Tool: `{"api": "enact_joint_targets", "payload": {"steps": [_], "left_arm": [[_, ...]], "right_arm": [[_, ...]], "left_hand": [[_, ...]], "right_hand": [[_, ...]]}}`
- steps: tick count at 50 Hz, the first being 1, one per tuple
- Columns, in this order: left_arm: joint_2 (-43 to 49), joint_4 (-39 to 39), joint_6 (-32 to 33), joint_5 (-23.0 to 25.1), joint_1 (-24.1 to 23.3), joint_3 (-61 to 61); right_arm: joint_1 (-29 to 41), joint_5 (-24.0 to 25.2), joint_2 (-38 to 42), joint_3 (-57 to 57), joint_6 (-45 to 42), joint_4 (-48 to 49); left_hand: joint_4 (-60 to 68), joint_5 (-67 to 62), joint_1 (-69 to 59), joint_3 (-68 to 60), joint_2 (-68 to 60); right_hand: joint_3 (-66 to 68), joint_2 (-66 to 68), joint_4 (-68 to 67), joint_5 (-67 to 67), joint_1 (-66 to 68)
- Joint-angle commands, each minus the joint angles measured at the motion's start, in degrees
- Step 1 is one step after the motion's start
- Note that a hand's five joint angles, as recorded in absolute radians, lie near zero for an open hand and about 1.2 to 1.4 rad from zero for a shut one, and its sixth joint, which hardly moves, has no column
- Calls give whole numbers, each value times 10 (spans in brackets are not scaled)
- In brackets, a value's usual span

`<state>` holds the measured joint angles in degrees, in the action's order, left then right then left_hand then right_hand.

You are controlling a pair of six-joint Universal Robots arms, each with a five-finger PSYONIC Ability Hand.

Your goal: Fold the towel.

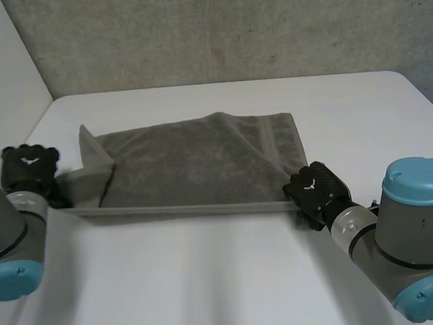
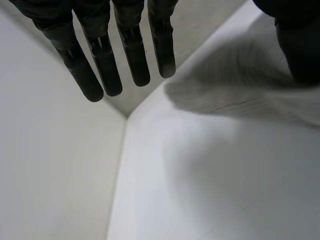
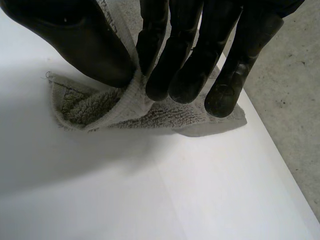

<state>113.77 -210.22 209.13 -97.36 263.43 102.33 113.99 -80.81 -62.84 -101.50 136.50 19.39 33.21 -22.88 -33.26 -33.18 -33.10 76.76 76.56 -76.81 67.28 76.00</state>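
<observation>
The towel [image 1: 194, 164] is grey-brown all over, with a flat band [image 1: 269, 148] of the same colour near one end. The bench [image 1: 225, 281] is plain white. The left hand [image 1: 27, 167] and the right hand [image 1: 316, 187] are black. The arms [image 1: 410, 227] are grey with light-blue caps [image 1: 418, 172]. The wall [image 1: 229, 28] is grey with little specks.

This looks like a robotics lab or test cell: a left arm [image 1: 10, 236] and a right arm [image 1: 418, 230], grey-jointed with light-blue caps, reach over a plain white table [image 1: 210, 282] that carries one grey towel [image 1: 187, 164], with a rough grey concrete wall [image 1: 229, 28] behind it and a bare white panel [image 1: 2, 66] along its left side
</observation>
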Motion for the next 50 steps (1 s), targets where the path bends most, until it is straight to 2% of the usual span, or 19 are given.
{"api": "enact_joint_targets", "payload": {"steps": [1,10,16,18,19,21,22,23,24,26,27,29,39,46,50], "left_arm": [[-27,-12,-24,-6,25,68],[-69,-18,-25,-4,16,123],[-101,-32,-23,14,15,133],[-107,-34,-22,62,16,142],[-107,-34,-22,62,16,142],[-117,-28,-20,125,20,155],[-117,-28,-20,125,20,155],[-124,-25,-19,159,22,163],[-124,-25,-19,160,22,163],[-126,-13,-17,225,23,179],[-126,-12,-17,226,24,179],[-125,9,-17,267,29,186],[-85,82,-4,272,32,171],[-63,76,16,272,32,155],[-42,57,11,256,31,130]], "right_arm": [[0,0,1,-1,-8,-1],[0,0,1,-1,-8,-1],[0,0,1,-3,-8,0],[0,-1,-1,-3,-8,0],[0,-1,-1,-3,-8,0],[0,-1,-3,0,-4,-1],[0,-1,-3,0,-4,-1],[-1,-2,-5,3,1,-2],[-1,-2,-5,3,1,-2],[0,-7,-9,8,6,-2],[0,-7,-9,8,6,-2],[0,-20,-11,12,17,-2],[1,-29,-5,16,21,-3],[1,-28,-5,15,21,-5],[0,-27,-4,13,21,-6]], "left_hand": [[-46,43,47,46,45],[-164,161,165,164,163],[-169,166,170,169,168],[-166,163,167,166,165],[-166,163,167,166,165],[-159,156,160,159,158],[-159,156,160,159,158],[-156,153,156,156,155],[-156,153,156,156,155],[-148,144,148,147,146],[-148,144,148,147,146],[-112,109,113,112,111],[-126,122,126,125,125],[-131,127,131,130,130],[-121,117,121,120,120]], "right_hand": [[32,34,-32,27,40],[32,34,-32,27,40],[32,34,-32,27,40],[32,34,-32,27,40],[32,34,-32,27,40],[32,34,-32,27,40],[32,34,-32,27,40],[32,34,-32,27,40],[32,34,-32,27,40],[32,34,-32,27,40],[32,34,-32,27,40],[32,34,-32,27,40],[32,34,-32,27,40],[32,34,-32,27,40],[32,34,-32,27,40]]}}
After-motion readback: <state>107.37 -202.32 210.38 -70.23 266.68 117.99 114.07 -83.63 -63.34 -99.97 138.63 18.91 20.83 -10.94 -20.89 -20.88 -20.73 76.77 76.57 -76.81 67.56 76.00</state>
